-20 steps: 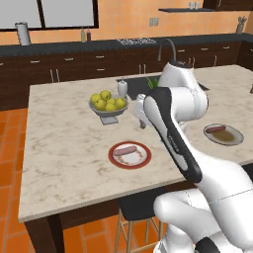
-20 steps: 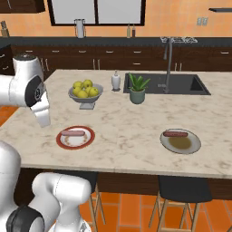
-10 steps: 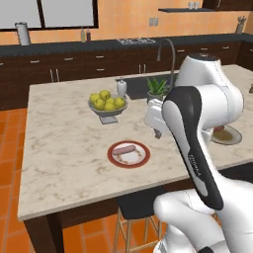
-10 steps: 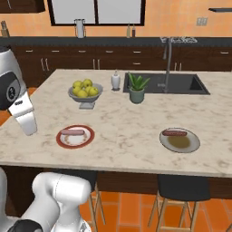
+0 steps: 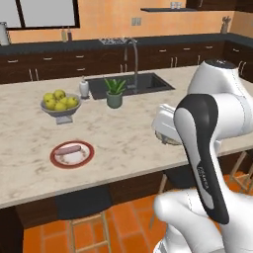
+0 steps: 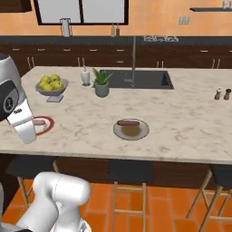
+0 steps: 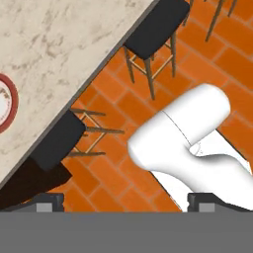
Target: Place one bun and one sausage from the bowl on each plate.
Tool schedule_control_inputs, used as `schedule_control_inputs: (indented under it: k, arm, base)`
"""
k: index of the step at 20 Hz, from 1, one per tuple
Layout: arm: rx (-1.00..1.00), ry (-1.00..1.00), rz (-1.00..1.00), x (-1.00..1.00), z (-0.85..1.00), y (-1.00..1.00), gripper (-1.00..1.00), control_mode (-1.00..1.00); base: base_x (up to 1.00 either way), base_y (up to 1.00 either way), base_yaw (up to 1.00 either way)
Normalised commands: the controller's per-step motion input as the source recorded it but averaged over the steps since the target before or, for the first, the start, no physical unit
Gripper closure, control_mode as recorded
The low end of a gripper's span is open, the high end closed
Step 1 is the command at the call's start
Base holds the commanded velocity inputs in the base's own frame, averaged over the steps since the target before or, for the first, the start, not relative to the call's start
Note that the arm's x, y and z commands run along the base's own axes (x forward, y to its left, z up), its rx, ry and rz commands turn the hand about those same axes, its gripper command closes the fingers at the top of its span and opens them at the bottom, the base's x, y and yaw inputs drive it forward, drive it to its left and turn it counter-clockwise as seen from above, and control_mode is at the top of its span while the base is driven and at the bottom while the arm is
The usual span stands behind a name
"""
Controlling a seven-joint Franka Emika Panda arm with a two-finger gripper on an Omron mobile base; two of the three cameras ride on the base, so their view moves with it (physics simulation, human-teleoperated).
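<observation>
At far left of the right base view, red-rimmed plate (image 6: pixel 45 123) near the front edge of the tabletop (image 6: pixel 190 122), half hidden behind the white arm. From the left base view, carrying a sausage (image 5: pixel 67 148) but no bun. Behind that plate, footed dish of apples (image 6: pixel 51 86) and potted plant (image 6: pixel 101 82), neither part of the job. Further right, about mid-tabletop, grey plate (image 6: pixel 131 130) with a second sausage (image 6: pixel 128 123) along its far side, long axis running left to right; hard to tell whether a bun there, probably none. At the right end, two small shakers (image 6: pixel 222 94). In the hand view, pincer (image 7: pixel 126 202) spread wide with nothing between its tips, aimed down at the orange floor (image 7: pixel 113 143) and the stools (image 7: pixel 155 24) off the tabletop's front edge, red-rimmed plate cut off at the left border. Judged from this: grey plate well to the right of the pincer and back over the tabletop. Empty-handed, so likely a trip to the bowl first, then a swing rightward and inward before setting a bun there.
</observation>
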Motion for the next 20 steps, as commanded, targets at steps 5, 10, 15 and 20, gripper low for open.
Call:
schedule_control_inputs:
  k: [5, 10, 15, 20]
  arm:
    - [0.00, 0.00, 0.00, 0.00, 0.00, 0.00, -1.00, 1.00]
    - [0.00, 0.00, 0.00, 0.00, 0.00, 0.00, -1.00, 1.00]
    - [0.00, 0.00, 0.00, 0.00, 0.00, 0.00, -1.00, 1.00]
    - [0.00, 0.00, 0.00, 0.00, 0.00, 0.00, -1.00, 1.00]
  base:
    - [0.00, -1.00, 0.00]
    - [0.00, -1.00, 0.00]
    - [0.00, -1.00, 0.00]
    - [0.00, -1.00, 0.00]
